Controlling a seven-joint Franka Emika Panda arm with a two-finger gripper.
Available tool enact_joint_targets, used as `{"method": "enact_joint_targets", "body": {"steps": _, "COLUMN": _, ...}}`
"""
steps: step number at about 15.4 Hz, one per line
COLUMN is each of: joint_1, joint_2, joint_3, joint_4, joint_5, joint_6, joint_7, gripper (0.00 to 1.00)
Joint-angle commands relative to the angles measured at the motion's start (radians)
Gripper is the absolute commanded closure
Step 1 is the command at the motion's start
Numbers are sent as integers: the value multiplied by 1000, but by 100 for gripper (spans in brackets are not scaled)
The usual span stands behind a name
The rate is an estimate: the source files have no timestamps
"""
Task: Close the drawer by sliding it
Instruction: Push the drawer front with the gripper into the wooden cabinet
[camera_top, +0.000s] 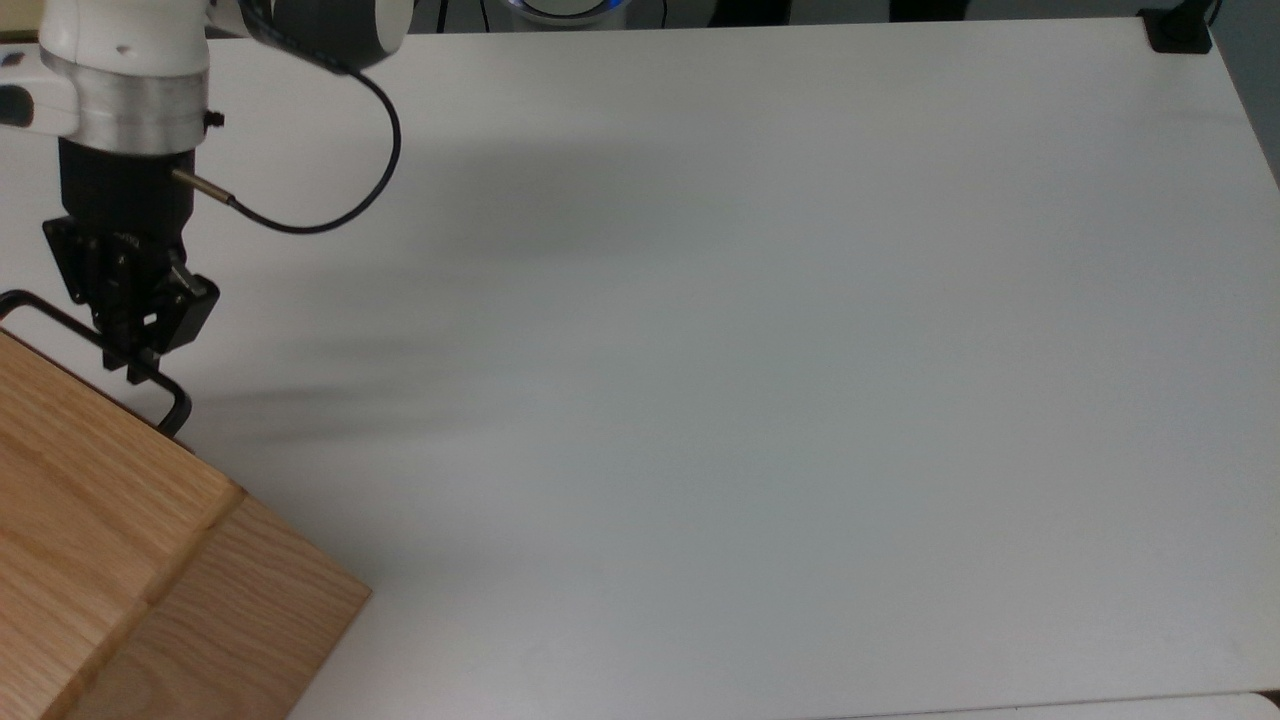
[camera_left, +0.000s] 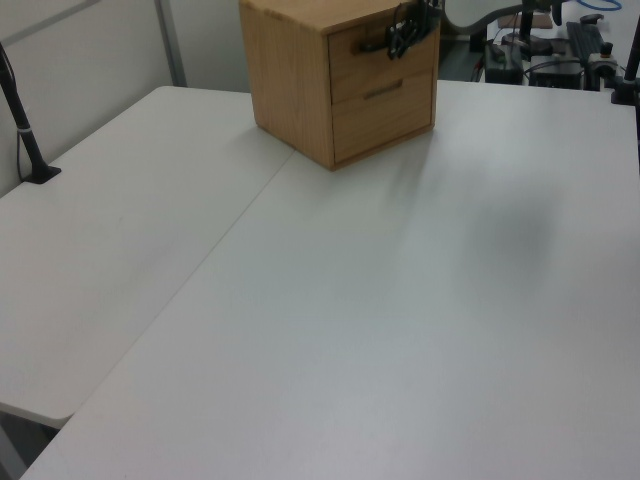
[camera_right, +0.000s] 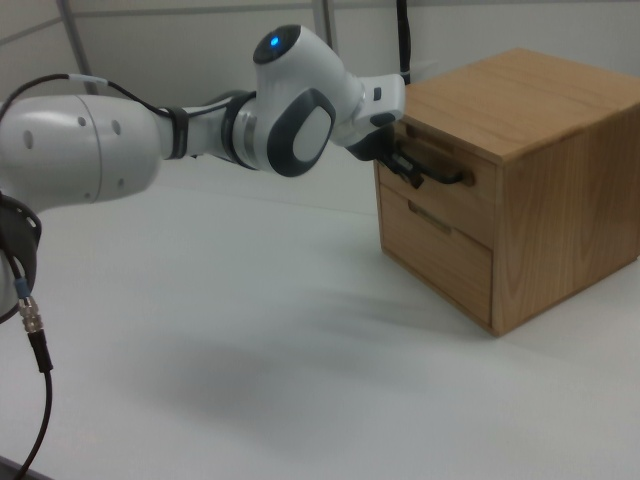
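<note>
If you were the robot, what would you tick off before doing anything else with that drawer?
1. Drawer pushed in, front flush with the cabinet: ok, judging by the left and right views.
2. Hand at the black handle: ok.
3. Hand let go of the handle: cannot tell.
4. Lower drawer shut: ok.
5. Table free of obstacles for pulling the arm back: ok.

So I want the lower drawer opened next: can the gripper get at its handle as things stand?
Probably yes. The gripper is at the top drawer's handle, and the lower handle sits just beneath on the same open cabinet face, with bare table in front. That handle looks slimmer, so the grip may be harder.
</note>
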Motion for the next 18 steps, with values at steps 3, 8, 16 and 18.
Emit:
{"method": "enact_joint_targets", "body": {"steps": 3, "joint_1": -12, "joint_2": 34, "joint_3": -26, "joint_4": 32, "joint_5": 12, "joint_6": 155, "joint_7": 10, "gripper": 62}}
{"method": "enact_joint_targets", "body": {"steps": 8, "joint_1": 26, "joint_2": -139, "joint_3": 9, "joint_4": -137, "joint_5": 6, "joint_6": -160, "joint_7": -62, "gripper": 47}}
{"method": "enact_joint_targets", "body": {"steps": 16, "joint_1": 178, "joint_2": -327, "joint_3": 58, "joint_4": -161, "joint_5": 16, "joint_6": -877, "joint_7": -199, "gripper": 15}}
{"method": "enact_joint_targets", "body": {"steps": 18, "joint_1": 230, "joint_2": -404, "joint_3": 58, "joint_4": -216, "joint_5": 18, "joint_6": -903, "joint_7": -225, "gripper": 2}}
